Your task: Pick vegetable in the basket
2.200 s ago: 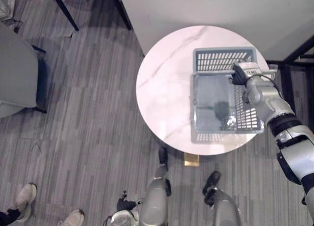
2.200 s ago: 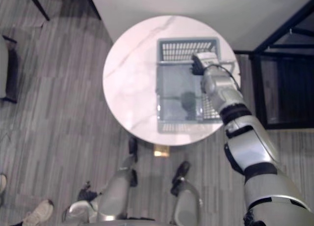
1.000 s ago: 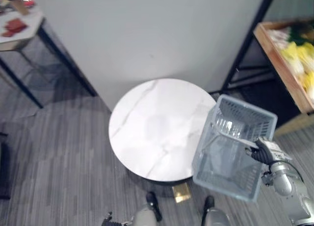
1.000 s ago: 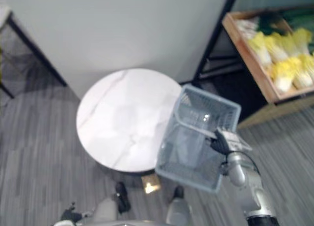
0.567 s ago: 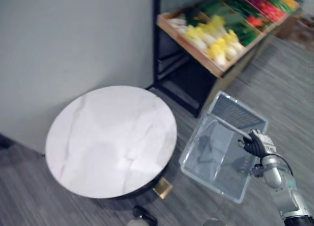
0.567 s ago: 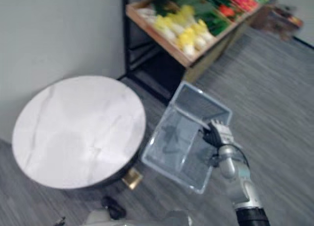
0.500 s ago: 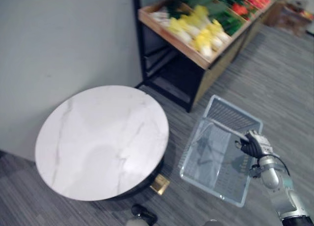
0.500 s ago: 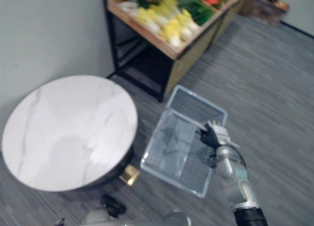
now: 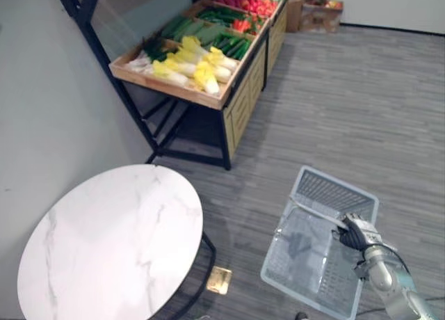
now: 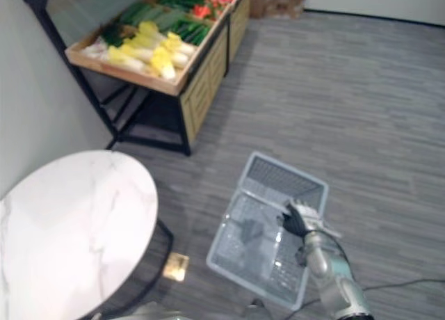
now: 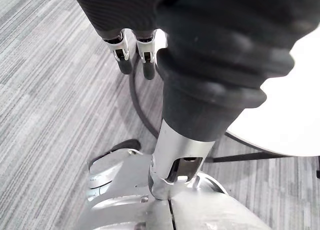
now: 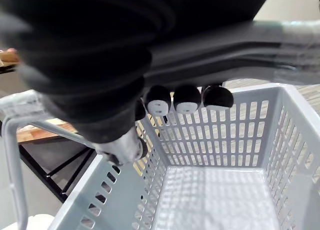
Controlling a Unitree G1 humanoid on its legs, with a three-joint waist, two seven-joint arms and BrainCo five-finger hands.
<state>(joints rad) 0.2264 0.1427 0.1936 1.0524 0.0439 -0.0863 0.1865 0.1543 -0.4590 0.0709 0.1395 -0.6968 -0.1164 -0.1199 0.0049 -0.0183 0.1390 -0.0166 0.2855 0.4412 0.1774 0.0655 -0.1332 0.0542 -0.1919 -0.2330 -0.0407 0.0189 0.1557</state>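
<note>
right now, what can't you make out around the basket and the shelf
- Far vegetables on the shelf: too small, cut by the top edge, eye views.
- The basket, near end: cut off by the bottom edge, right wrist view.
- The table: cut off by the bottom edge, eye views.

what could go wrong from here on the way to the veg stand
The empty basket hangs by its handle from the right hand alone, so it may swing or slip. Walking closer, it could clip the wooden produce stand before the napa cabbages are within reach.
</note>
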